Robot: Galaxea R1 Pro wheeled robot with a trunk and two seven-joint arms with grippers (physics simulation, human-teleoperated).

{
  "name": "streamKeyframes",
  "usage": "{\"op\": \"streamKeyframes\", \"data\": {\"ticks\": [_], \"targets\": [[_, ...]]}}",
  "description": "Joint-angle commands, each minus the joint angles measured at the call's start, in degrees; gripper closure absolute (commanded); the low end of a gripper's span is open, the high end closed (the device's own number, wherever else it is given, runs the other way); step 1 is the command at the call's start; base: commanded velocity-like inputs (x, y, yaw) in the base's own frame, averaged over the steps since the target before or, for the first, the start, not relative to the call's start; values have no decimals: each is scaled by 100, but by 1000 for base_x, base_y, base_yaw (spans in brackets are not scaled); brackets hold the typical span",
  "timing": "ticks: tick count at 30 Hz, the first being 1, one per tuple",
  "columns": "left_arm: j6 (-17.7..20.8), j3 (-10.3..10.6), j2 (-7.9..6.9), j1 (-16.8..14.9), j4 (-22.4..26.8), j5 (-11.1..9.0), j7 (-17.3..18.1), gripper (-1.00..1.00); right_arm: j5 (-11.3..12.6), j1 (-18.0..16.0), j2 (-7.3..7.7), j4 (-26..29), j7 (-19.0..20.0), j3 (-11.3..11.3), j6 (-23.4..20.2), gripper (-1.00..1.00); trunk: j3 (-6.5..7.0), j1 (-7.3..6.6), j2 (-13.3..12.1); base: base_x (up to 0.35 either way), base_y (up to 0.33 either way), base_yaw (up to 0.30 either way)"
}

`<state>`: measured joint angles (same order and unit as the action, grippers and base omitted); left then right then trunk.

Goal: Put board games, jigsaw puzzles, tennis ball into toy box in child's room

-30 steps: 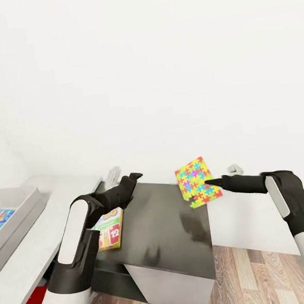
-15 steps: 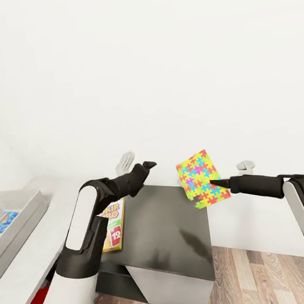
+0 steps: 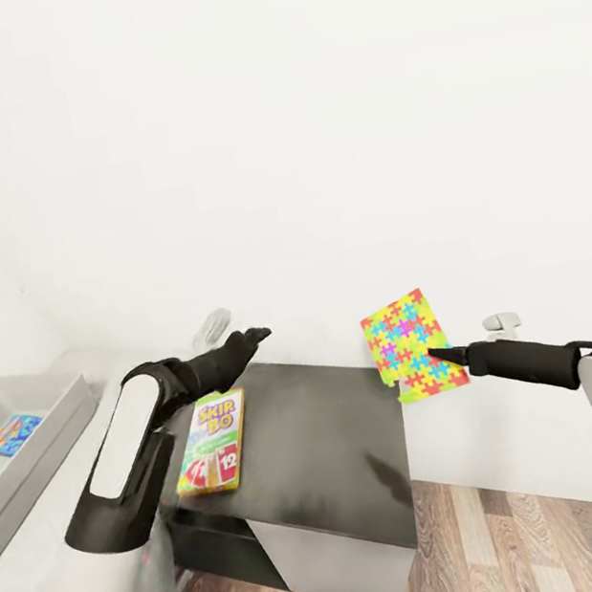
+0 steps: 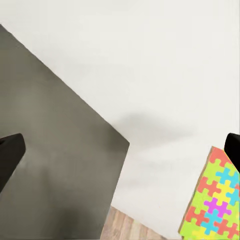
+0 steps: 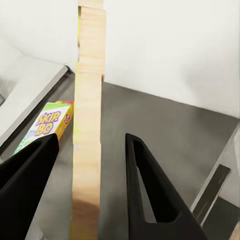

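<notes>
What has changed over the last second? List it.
The right gripper, shut on the puzzle, has carried it up and to the right, off the dark desk. The left gripper has lifted and pulled aside, uncovering the whole SKIP-BO box; its fingers stay apart, holding nothing. The SKIP-BO box itself stayed flat on the desk, and the tray stayed put.

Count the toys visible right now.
4: a puzzle held up by the right pincer, a Skip-Bo box on the dark desk, two toys in the tray. Others may be hidden.
</notes>
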<state>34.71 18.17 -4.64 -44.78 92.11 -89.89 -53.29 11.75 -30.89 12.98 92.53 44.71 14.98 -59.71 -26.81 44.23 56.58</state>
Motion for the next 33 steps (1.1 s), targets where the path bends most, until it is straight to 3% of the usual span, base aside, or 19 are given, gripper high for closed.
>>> {"op": "streamKeyframes", "data": {"ticks": [1, 2, 4, 5, 7, 8, 11, 12, 15, 18, 23, 30, 33], "targets": [[-1, -103, -254, 63, 7, -67, 93, -100, -11, -14, -1, 0, 12, 2, -29, 100, 12, -22, -37, 0, 0, 0], [78, -682, -953, 560, 7, -247, 1407, -100, -18, -91, -8, 1, -6, -6, -29, 100, 30, -44, -77, 0, 0, 0], [107, -807, -1079, 708, 4, -320, 1980, -100, -7, -178, -6, 1, -4, -12, -29, 100, 66, -88, -157, 0, 0, 0], [132, -907, -1182, 828, 2, -393, 2463, -100, 6, -315, -9, 2, -4, -21, -29, 100, 84, -110, -197, 0, 0, 0], [148, -962, -1232, 884, 3, -438, 2701, -100, 23, -394, -16, 2, 7, -30, -29, 100, 120, -154, -278, 0, 0, 0], [160, -1037, -1278, 913, 1, -498, 2918, -100, 41, -468, -173, 2, 19, -52, -29, 100, 139, -176, -318, 0, 0, 83], [158, -1050, -1282, 885, 1, -527, 2939, -100, 45, -475, -224, 2, 20, -55, -29, 100, 196, -242, -438, 0, 0, 176], [159, -1047, -1263, 879, 0, -719, 2941, -100, 46, -472, -234, 2, 20, -79, -29, 100, 215, -264, -478, 0, 0, 241], [154, -1086, -1249, 897, 0, -920, 2946, -100, 47, -474, -238, 2, 20, -131, -29, 100, 269, -330, -598, 0, 0, 250], [163, -1339, -1239, 950, 0, -1050, 2966, -100, 45, -481, -242, 2, 20, -282, -29, 100, 323, -396, -719, 0, 0, 271], [311, -1494, -1233, 974, 0, -1265, 3001, -100, 47, -531, -256, 2, 26, -484, -29, 100, 413, -505, -919, 0, 0, 290], [661, -1540, -1228, 937, 0, -1378, 3080, -100, 64, -625, -271, 2, 33, -531, -29, 100, 539, -659, -1200, 0, 0, 296], [813, -1578, -1229, 940, 0, -1391, 3274, -100, 316, -678, -265, 3, 36, -518, -29, 100, 593, -725, -1320, 0, 0, 297]]}}
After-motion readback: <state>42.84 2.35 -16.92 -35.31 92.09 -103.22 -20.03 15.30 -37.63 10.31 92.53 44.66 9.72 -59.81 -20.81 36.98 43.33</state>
